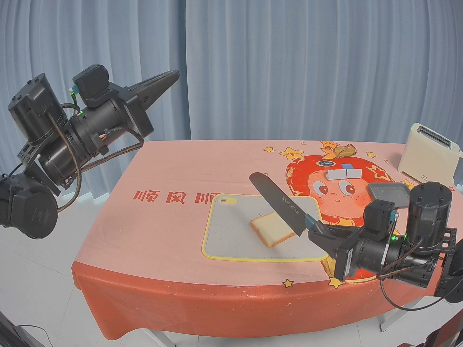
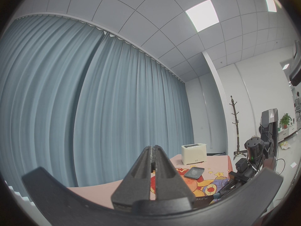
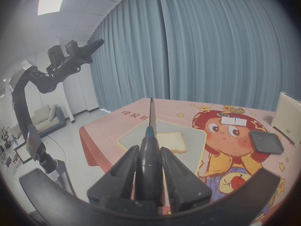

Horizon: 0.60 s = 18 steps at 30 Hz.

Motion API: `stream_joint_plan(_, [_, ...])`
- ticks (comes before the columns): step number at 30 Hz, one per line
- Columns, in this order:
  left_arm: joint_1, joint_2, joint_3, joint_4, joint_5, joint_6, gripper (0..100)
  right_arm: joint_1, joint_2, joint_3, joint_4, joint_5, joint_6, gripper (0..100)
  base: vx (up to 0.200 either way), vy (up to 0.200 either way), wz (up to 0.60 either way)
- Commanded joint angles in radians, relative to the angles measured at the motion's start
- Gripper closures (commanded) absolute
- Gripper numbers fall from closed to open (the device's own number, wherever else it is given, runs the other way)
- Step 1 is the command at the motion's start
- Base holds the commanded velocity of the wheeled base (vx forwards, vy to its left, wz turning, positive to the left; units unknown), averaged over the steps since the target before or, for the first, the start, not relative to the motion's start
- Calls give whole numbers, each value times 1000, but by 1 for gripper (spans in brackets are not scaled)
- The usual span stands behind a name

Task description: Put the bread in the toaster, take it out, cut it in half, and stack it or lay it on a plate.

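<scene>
Right pincer [image 1: 316, 230], lower right, clamped on knife [image 1: 279, 201] handle. Blade slants over bread [image 1: 270, 231] on cutting board [image 1: 226, 234], centre frame. Left pincer [image 1: 169, 77] closed, empty, upper left.

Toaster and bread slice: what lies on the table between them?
The dark grey square plate lies between the cream toaster and the pale bread slice, on the pink tablecloth; the head view shows it.
</scene>
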Motion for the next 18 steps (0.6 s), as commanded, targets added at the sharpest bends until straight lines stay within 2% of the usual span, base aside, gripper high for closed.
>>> stream_joint_plan(1, [-26, 38, 3, 16, -19, -5, 100, 2, -6, -37, 60, -7, 26, 100, 0, 0, 0])
stream_joint_plan(2, [-29, 39, 3, 18, -19, -5, 100, 2, -6, -37, 64, -7, 28, 100, 0, 0, 0])
stream_joint_plan(3, [-70, 70, -1, 24, -16, -5, 100, 2, -16, -39, 88, -10, 29, 100, 0, 0, 0])
stream_joint_plan(4, [-70, 70, -1, 24, -16, -5, 100, 2, -16, -39, 88, -10, 29, 100, 0, 0, 0])
stream_joint_plan(5, [-104, 119, -1, 18, -8, -5, 100, 1, -26, -45, 107, -9, 29, 100, 0, 0, 0])
stream_joint_plan(9, [-132, 203, 3, 4, -3, -2, 100, -1, -23, -50, 122, -10, 31, 100, 0, 0, 0])
stream_joint_plan(14, [-162, 314, -20, -19, 3, -3, 100, -7, -16, -50, 125, -44, 31, 100, 0, 0, 0])
stream_joint_plan(18, [-185, 358, -27, -16, 40, -2, 100, -8, -15, -45, 126, -44, 31, 100, 0, 0, 0])
